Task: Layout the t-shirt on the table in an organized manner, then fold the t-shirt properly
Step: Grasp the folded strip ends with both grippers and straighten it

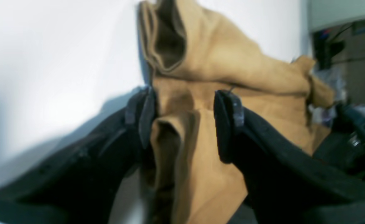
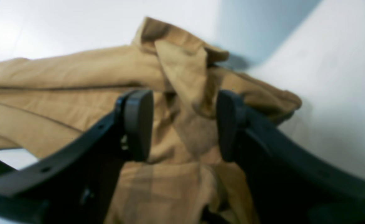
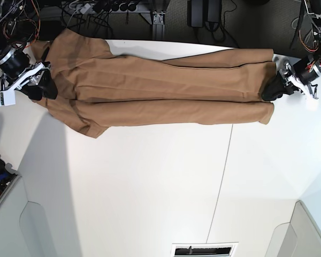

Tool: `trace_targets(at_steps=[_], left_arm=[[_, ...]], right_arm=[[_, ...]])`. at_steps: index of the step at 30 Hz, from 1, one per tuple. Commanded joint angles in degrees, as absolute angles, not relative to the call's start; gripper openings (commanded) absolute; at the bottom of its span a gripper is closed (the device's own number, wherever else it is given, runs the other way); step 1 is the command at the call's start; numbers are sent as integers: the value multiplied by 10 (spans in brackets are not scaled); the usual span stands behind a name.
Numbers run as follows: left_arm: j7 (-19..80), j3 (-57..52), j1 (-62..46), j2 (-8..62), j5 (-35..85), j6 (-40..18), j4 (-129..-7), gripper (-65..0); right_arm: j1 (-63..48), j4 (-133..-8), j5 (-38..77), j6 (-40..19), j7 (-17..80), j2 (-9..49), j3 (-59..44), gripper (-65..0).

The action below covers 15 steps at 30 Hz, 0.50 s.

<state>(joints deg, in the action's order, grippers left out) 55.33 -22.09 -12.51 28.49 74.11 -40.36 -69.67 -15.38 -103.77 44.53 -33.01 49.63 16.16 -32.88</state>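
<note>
Looking through the left wrist view, I see the left claw (image 1: 184, 121) with its jaws apart, and bunched cloth of the t-shirt (image 1: 219, 62) lies between them, touching the left pad; it is not pinched. In the right wrist view, the right claw (image 2: 185, 124) is also spread, with a fold of the t-shirt (image 2: 76, 74) between the pads, not squeezed. In the base view, the t-shirt (image 3: 160, 88) lies stretched across the far side of the white table (image 3: 150, 187), one claw at each end.
</note>
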Motion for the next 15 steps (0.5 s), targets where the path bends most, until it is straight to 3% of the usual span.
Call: trace_targets(at_steps=[1, 13, 15], left_arm=[[550, -222, -122, 288, 723, -400, -702, -312], [491, -222, -75, 232, 612, -400, -701, -313], [489, -222, -75, 230, 599, -400, -701, -338]], right_arm=[[-150, -1047, 454, -332, 488, 170, -332, -333], [-150, -1047, 454, -332, 491, 170, -332, -333], [-150, -1047, 454, -332, 493, 170, -332, -333]])
